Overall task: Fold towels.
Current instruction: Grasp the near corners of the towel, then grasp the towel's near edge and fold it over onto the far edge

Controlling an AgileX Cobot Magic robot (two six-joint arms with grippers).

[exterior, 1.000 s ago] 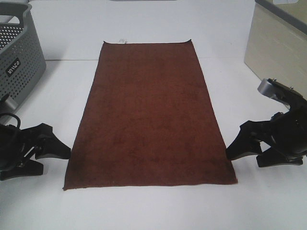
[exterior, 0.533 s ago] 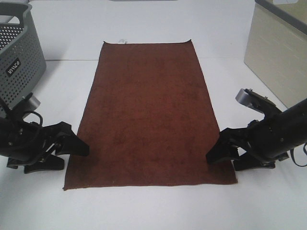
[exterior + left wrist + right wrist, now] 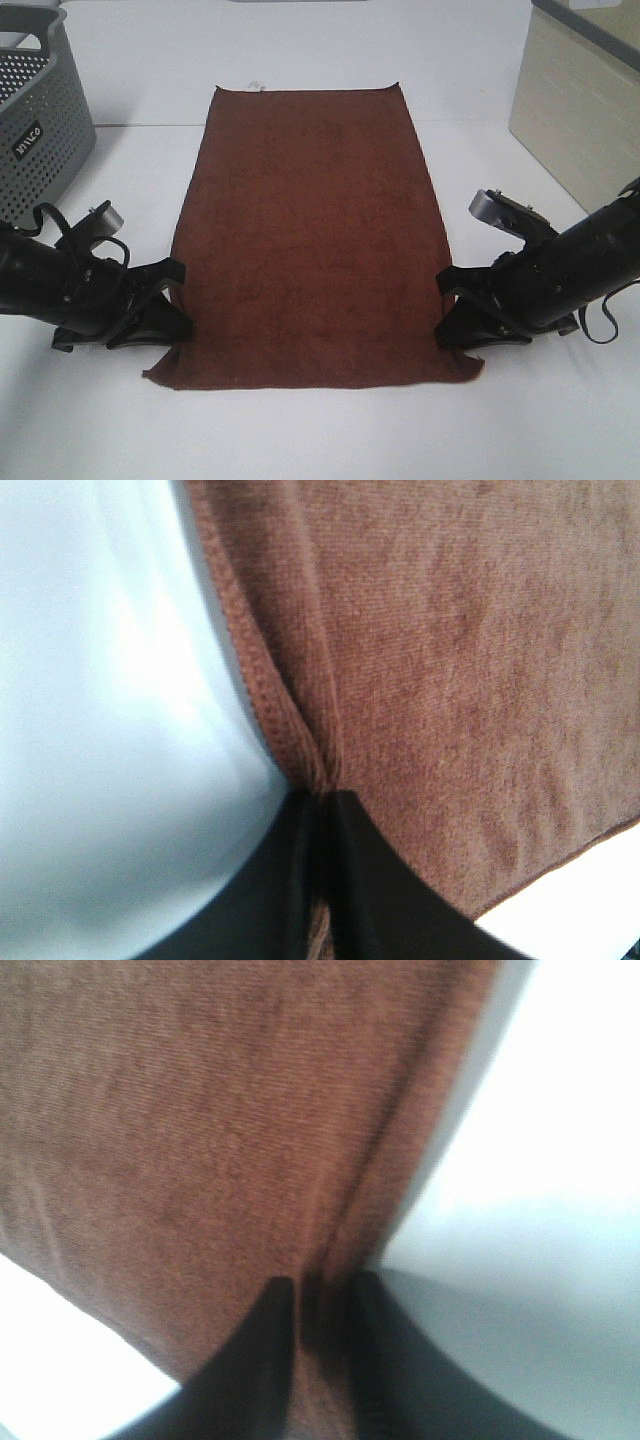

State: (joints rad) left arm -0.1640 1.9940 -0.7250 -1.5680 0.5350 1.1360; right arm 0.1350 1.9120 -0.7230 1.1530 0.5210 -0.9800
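The dark reddish-brown towel (image 3: 310, 230) lies flat and lengthwise on the white table, with a small white tag (image 3: 255, 86) on its far short edge. My left gripper (image 3: 178, 300) is at the towel's left long edge near the front corner, and the left wrist view shows the hemmed edge on the white table. My right gripper (image 3: 450, 305) is at the right long edge near the front corner, and the right wrist view shows the towel on the white table. The front corners have drawn slightly inward.
A grey perforated basket (image 3: 40, 100) stands at the back left. A beige box (image 3: 580, 110) stands at the back right. Bare white table (image 3: 320, 430) lies in front of the towel.
Both grippers moved inward from beside the towel onto its long edges and closed on them. The towel's front corners pulled in and lifted slightly.
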